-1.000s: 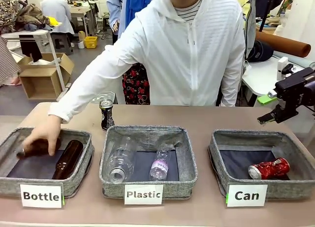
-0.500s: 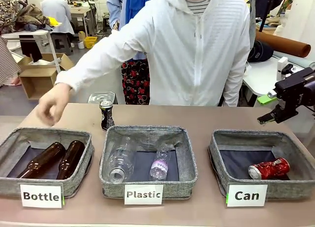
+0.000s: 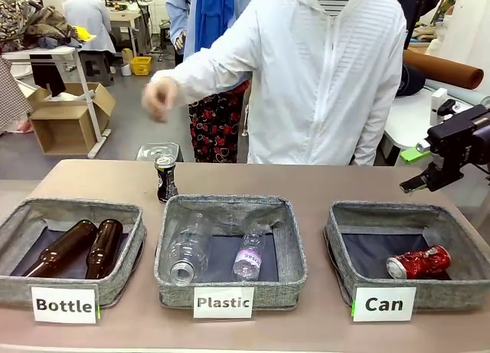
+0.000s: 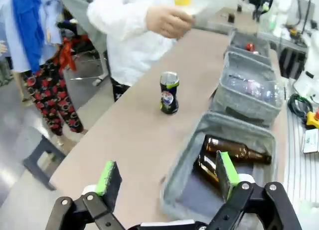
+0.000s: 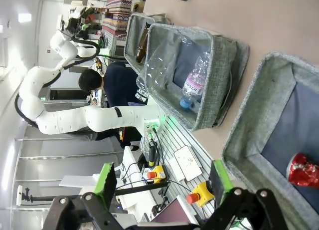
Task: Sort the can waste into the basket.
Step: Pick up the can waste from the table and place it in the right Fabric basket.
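The black can point(image 3: 165, 177) with a silver top stands upright on the table behind the gap between the "Bottle" and "Plastic" baskets; it is also in the left wrist view point(image 4: 169, 93). The dented red can point(image 3: 419, 263) lies on its side in the grey "Can" basket point(image 3: 448, 292), and the right wrist view shows both the red can point(image 5: 304, 171) and that basket point(image 5: 259, 135). My right gripper point(image 3: 425, 181) hangs open above the basket's far right corner, its fingers point(image 5: 162, 182) holding nothing. My left gripper point(image 4: 164, 177) is open over the table's left end by the "Bottle" basket.
The "Bottle" basket point(image 3: 19, 215) holds two brown bottles point(image 3: 84, 247). The "Plastic" basket point(image 3: 230, 292) holds two clear bottles. A person in a white jacket stands at the far side with a hand point(image 3: 158, 98) raised above the table.
The person's hand let go of a second brown bottle in the "Bottle" basket, then rose up and back toward the chest. Only my left gripper moved.
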